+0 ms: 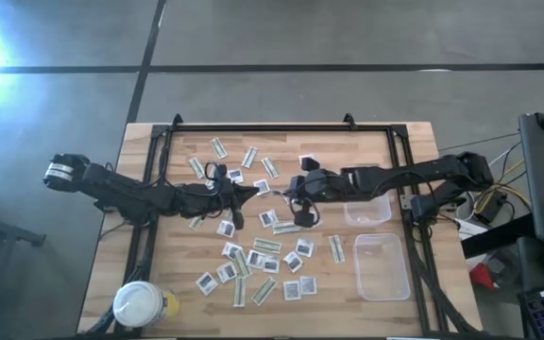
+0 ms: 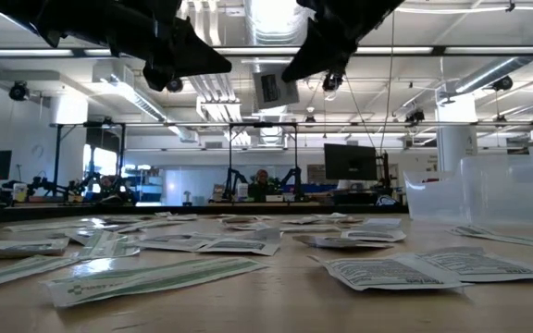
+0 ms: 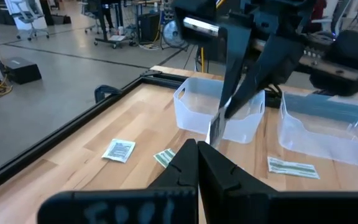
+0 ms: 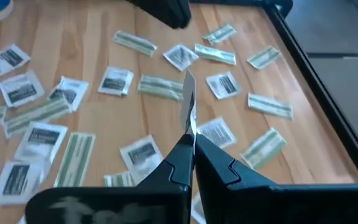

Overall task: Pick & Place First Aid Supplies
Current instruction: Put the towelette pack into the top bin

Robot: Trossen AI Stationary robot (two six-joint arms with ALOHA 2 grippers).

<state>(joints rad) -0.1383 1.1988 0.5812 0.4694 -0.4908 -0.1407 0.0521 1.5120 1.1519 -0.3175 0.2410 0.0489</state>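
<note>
High view: both arms stretched inward over table (image 1: 140,170) centre. Right gripper (image 4: 190,140) raised, clamped on a packet (image 4: 188,102) held edge-up above scattered packets (image 1: 253,260). Left gripper (image 3: 197,149) pressed together, empty.

Both arms reaching inward above mid-table, left claw (image 1: 245,193) closed, right claw (image 1: 294,188) pinched shut.

Overhead camera looks straight down, low camera level across the table (image 1: 404,142), wrist cameras close above it.
</note>
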